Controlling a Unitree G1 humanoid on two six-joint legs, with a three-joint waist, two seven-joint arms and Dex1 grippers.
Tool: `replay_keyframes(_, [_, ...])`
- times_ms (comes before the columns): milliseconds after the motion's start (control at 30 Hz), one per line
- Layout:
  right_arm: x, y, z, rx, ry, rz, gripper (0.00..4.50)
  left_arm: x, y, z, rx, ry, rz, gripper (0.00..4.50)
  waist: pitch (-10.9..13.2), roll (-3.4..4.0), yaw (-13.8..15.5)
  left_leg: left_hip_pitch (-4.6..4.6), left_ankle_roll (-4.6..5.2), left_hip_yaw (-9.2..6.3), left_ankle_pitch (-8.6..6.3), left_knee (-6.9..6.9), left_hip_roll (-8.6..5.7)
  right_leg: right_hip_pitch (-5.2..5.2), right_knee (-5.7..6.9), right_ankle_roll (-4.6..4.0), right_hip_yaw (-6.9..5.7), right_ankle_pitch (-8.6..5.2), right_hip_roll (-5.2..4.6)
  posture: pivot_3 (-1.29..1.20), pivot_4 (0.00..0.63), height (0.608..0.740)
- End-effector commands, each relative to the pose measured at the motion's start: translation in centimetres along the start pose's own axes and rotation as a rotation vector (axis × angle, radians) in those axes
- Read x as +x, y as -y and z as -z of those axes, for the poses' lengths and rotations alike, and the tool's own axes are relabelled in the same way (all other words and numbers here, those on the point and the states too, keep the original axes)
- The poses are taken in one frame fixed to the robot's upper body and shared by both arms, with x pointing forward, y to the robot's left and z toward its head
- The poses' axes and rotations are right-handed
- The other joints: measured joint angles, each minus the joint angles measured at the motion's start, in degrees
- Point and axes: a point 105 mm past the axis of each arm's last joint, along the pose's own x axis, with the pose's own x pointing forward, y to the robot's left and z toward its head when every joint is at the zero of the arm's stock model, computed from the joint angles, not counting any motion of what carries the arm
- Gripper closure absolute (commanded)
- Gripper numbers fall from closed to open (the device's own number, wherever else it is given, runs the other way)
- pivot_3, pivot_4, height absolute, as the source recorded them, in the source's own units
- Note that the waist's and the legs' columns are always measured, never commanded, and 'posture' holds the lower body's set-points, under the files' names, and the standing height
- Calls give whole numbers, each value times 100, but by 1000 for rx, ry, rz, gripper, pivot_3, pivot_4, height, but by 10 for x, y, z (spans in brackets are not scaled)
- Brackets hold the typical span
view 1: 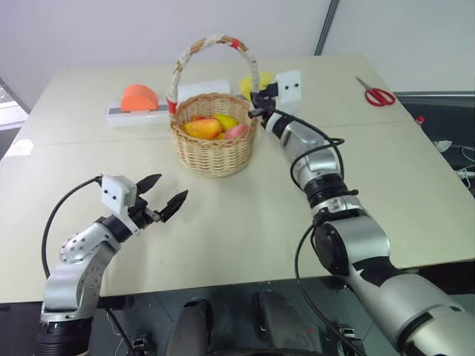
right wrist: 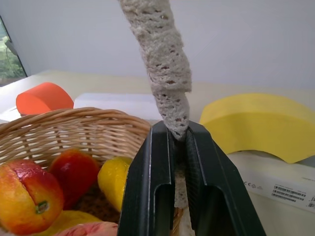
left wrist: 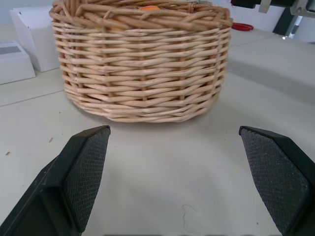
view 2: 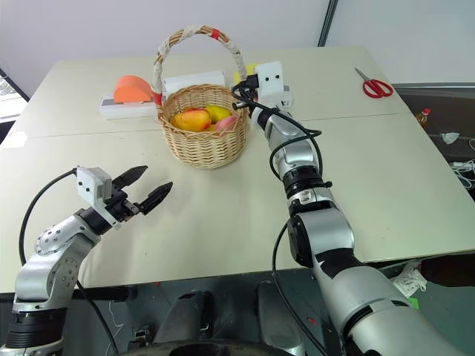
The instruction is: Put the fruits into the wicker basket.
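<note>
The right tool [right wrist: 179, 162] pinches the wicker basket's [view 1: 214, 144] handle, fruits [view 1: 215, 126] inside. The left tool [view 1: 165, 194] is spread wide above the worktop [view 1: 245, 215].

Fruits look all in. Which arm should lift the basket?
Right. The right gripper is already shut on the wicker basket's handle. The left gripper hangs open over bare table, short of the basket.

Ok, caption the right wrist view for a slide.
Right gripper shut on the wicker basket handle, fruits inside.
</note>
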Motion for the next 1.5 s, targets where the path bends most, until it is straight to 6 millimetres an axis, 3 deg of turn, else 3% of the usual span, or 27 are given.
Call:
replay_keyframes(33, [-24,33,-46,-55,182,94,4443,4,4,-12,34,47,26,0,0,0,35,-2,0,0,0,0,-1,-1,-1,0,0,0,-1,0,150,740])
replay_keyframes(167, [-77,88,-61,-125,217,301,4443,11,8,-15,35,56,59,0,2,3,167,-20,0,-9,0,5,-11,-5,-7,2,-3,0,-14,0,150,740])
replay_keyframes(333, [-139,140,-66,-181,190,509,4443,24,15,-16,27,64,122,0,3,5,155,-26,0,-7,0,8,-13,-6,-15,3,-4,0,-11,0,150,740])
replay_keyframes(433, [-167,167,-62,-173,166,628,4443,32,20,-17,21,69,160,0,4,7,115,-16,1,4,0,7,-6,-6,-15,4,-1,0,1,0,150,740])
replay_keyframes(567, [-188,191,-53,-159,136,744,4443,42,27,-18,16,74,205,0,6,10,89,0,1,14,1,6,-2,0,-9,4,16,0,41,0,150,740])
replay_keyframes(667, [-193,197,-49,-153,123,771,4443,47,28,-19,17,80,213,0,7,11,76,4,1,26,1,6,9,0,-4,2,21,-1,62,0,150,740])
replay_keyframes(700, [-194,197,-49,-148,126,773,3621,48,28,-19,17,82,214,0,7,12,78,4,2,27,0,6,14,0,-4,1,22,-2,66,0,150,740])
replay_keyframes(767, [-196,195,-55,-174,137,773,2827,48,27,-20,19,83,210,0,7,12,80,4,2,25,0,6,16,0,-1,1,22,-2,70,0,150,740])
replay_keyframes(867, [-206,194,-64,-227,148,778,1218,46,22,-18,28,69,184,0,7,12,114,4,2,26,0,6,16,0,-1,1,23,-2,69,0,150,740])
replay_keyframes(1000, [-219,180,-67,-292,122,659,1218,36,5,-12,40,36,99,0,7,12,147,4,2,26,0,7,16,1,-2,1,26,-2,65,0,150,740])
replay_keyframes(1167, [-220,134,-45,-337,11,322,1218,18,-20,-1,61,-20,-32,0,7,12,126,9,5,25,-1,7,21,5,-5,2,26,-3,68,0,150,740])
replay_keyframes(1300, [-205,61,-10,-279,-93,-65,1218,-2,-36,12,69,-57,-126,0,7,13,92,19,4,23,-1,8,27,6,-4,1,38,-3,78,0,150,740])
replay_keyframes(1500, [-188,23,32,-226,-189,-222,1218,-13,-38,22,64,-74,-186,0,6,9,154,16,4,17,-1,14,26,8,-3,1,35,-4,73,0,150,740])
